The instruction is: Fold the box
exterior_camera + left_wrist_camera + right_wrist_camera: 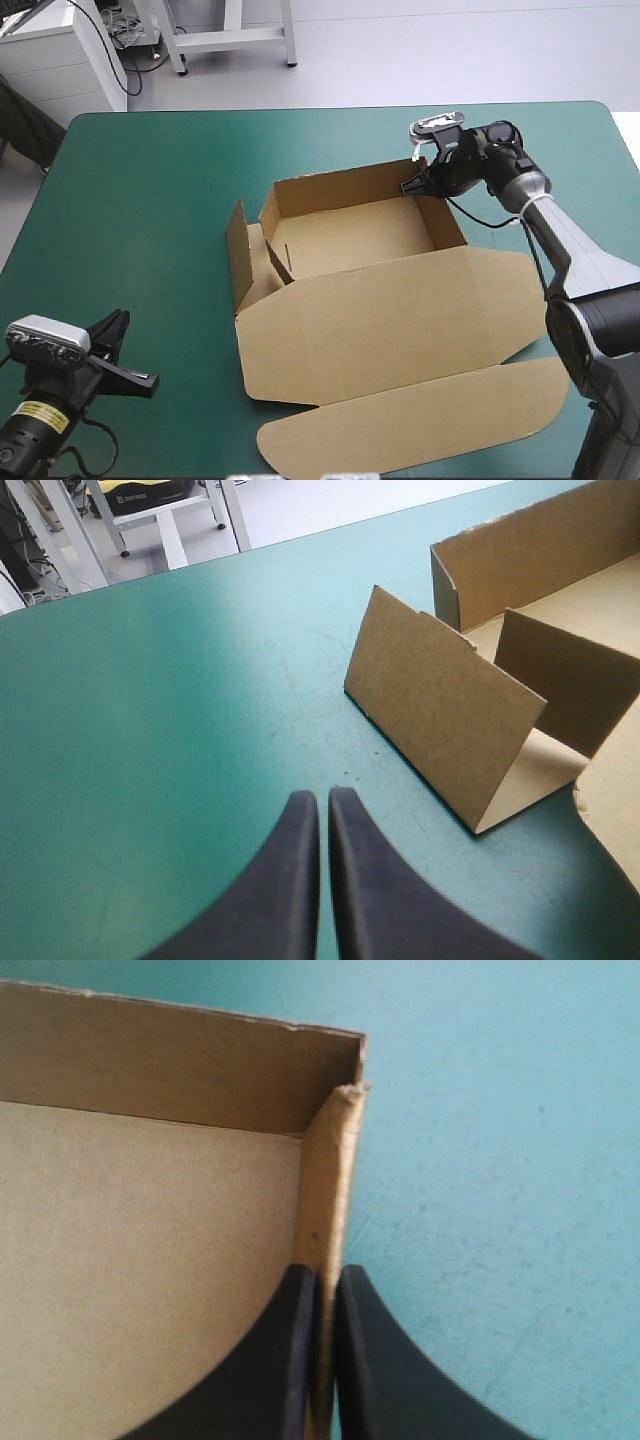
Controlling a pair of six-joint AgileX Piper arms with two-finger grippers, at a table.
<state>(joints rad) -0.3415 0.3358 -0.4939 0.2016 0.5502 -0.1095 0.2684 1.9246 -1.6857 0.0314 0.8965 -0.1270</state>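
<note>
while the right gripper (328, 1282) is clamped on the box's right wall (335, 1190), close to the tray's far right corner, the left gripper (324, 805) holds nothing, its black fingers (290, 890) pressed together, low in the lower left of the high view. the box (350, 240) lies in the middle of the teal-green cover (150, 180), the tray part toward the upper centre of the frame and the lid (400, 320) flat toward the bottom edge, so its long axis runs roughly from the table's far side to its near side, a little skewed. the far wall (335, 185) and the right wall stand upright. on the left side the outer flap (238, 262) stands but leans away from the tray, untucked, with a shorter inner tab (275, 258) just beside it. the coming move probably turns on that loose flap: it lies ahead of the left gripper and off to one side, up and to the right of it in the high view, well apart, with bare cover between. the left arm is plainly the nearer one, since the right is occupied across the tray. as a judgement, the left gripper would have to travel toward the flap's outer face and press it inward while the right steadies the tray.
</note>
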